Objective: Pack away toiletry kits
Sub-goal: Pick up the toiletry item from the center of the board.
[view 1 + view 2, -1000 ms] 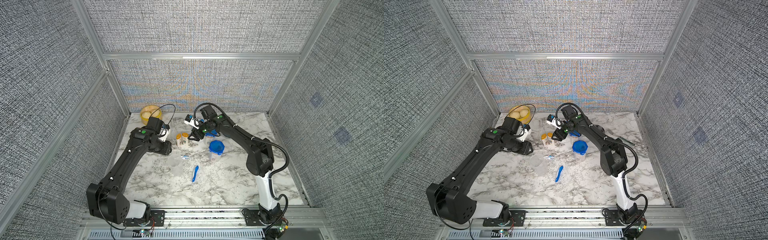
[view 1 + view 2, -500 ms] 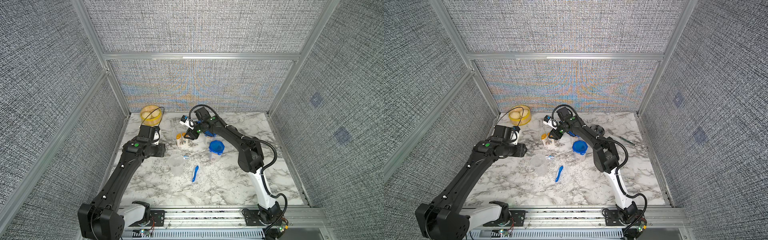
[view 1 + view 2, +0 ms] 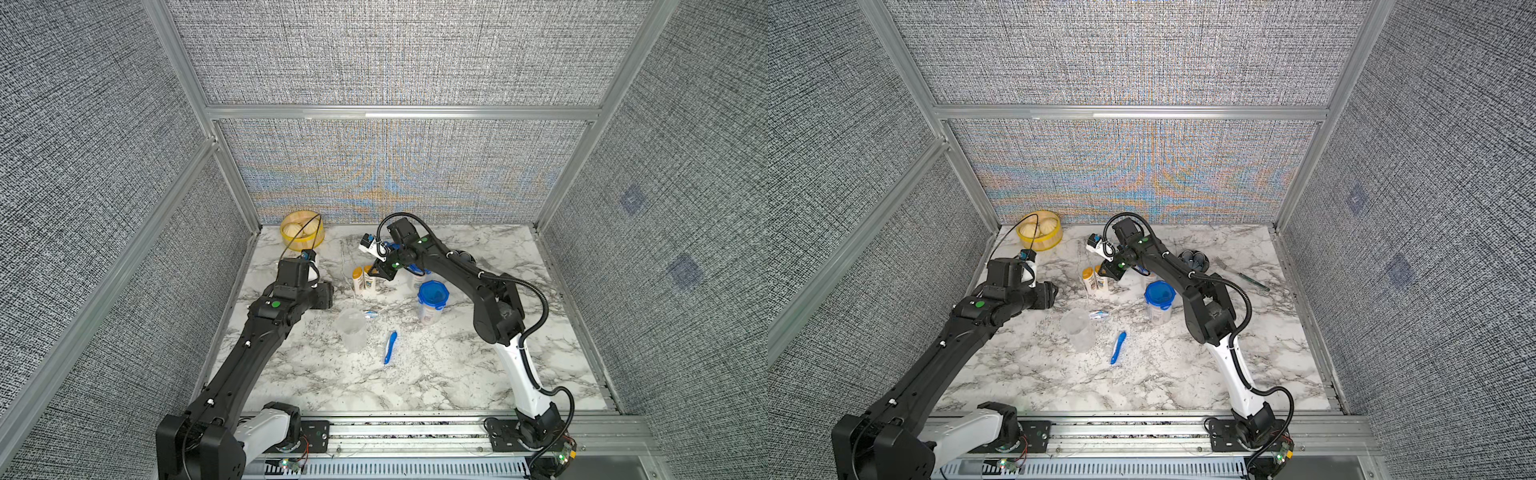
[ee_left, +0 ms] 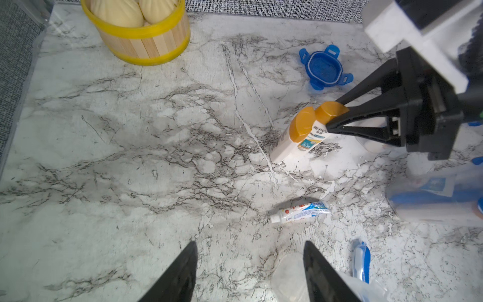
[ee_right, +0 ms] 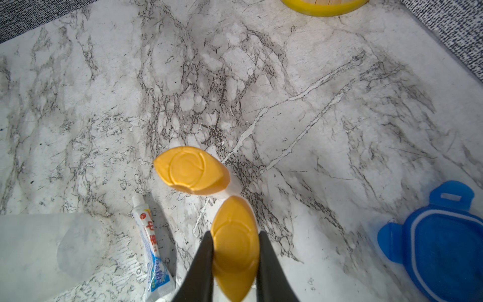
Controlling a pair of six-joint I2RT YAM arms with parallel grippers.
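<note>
**Pinched up top, bit sketchy imo**

Right gripper (image 5: 235, 232) is clamped on the orange cap (image 5: 235, 261) of one white bottle (image 4: 317, 133). It stands just beside its twin (image 4: 300, 125), near the empty cup (image 3: 352, 328), toothpaste tube (image 4: 300, 213) between. Light, stiff, probably slick; I'd grip the body instead. Left gripper (image 4: 249, 244) gapes, holding nothing.
</note>
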